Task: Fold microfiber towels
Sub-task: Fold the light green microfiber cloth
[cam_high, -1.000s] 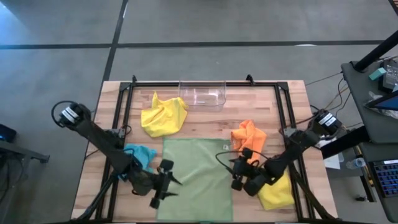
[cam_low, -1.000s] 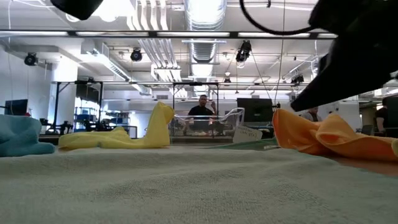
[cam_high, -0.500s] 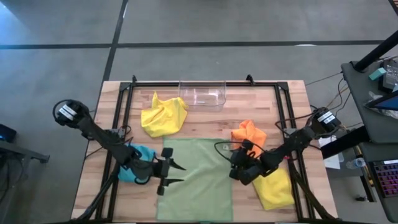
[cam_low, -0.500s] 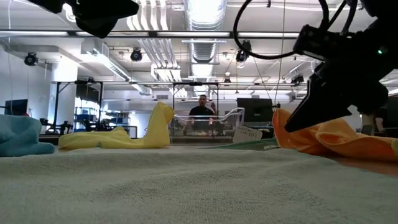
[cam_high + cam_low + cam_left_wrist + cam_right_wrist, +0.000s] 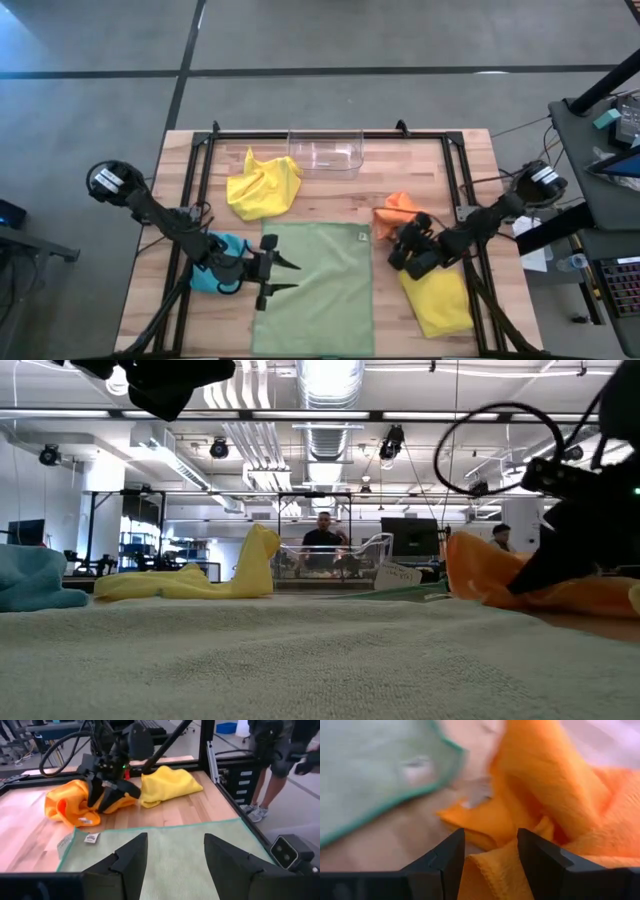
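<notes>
Since a second ago my right gripper (image 5: 412, 248) has left the flat green towel (image 5: 312, 288) for the crumpled orange towel (image 5: 396, 207), jaws parted and empty. Left gripper (image 5: 277, 276) hovers at the green towel's left edge, open and empty. I'd pinch one orange corner cleanly, not the bunched middle.

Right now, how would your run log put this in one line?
pale green microfiber towel: flat | left pincer: open, above its edge | right pincer: open, at crumpled orange towel
</notes>
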Controlling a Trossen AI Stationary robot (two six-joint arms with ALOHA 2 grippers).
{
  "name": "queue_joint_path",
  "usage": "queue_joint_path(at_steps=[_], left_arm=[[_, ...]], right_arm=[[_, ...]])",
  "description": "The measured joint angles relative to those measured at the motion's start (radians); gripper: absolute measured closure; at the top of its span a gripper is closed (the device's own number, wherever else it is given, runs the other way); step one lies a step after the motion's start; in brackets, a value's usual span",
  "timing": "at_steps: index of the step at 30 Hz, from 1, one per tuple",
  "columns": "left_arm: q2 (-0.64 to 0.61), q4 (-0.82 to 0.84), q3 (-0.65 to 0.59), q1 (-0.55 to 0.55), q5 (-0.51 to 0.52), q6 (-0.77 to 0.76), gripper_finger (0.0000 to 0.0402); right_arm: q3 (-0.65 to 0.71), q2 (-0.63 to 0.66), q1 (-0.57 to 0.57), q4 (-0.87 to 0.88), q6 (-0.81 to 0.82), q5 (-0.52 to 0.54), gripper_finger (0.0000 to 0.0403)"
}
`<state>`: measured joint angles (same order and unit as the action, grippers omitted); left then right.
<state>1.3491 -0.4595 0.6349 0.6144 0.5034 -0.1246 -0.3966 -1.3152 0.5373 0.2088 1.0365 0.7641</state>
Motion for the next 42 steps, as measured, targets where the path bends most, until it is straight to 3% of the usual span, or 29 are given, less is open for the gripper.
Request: queue_joint_path(at_steps=[9, 18, 24, 29, 42], left_arm=[[0.0, -0.013, 0.0, 0.0, 0.004, 0.0, 0.0222], [0.012, -0.029, 0.0, 0.0, 0.003, 0.0, 0.0222], [0.012, -0.032, 0.0, 0.0, 0.004, 0.0, 0.0222], [0.012, -0.035, 0.0, 0.0, 0.019, 0.0, 0.0222], [0.012, -0.04, 0.0, 0.0, 0.027, 0.0, 0.0222]], right_arm=[[0.198, 0.255, -0.001, 0.01, 0.223, 0.102, 0.023], [0.121, 0.38, -0.001, -0.17, -0.199, 0.125, 0.023], [0.054, 0.307, -0.005, -0.306, -0.402, 0.126, 0.023], [0.031, 0.193, -0.058, -0.358, -0.353, 0.116, 0.023], [0.01, -0.074, -0.233, -0.582, -0.529, -0.13, 0.023]])
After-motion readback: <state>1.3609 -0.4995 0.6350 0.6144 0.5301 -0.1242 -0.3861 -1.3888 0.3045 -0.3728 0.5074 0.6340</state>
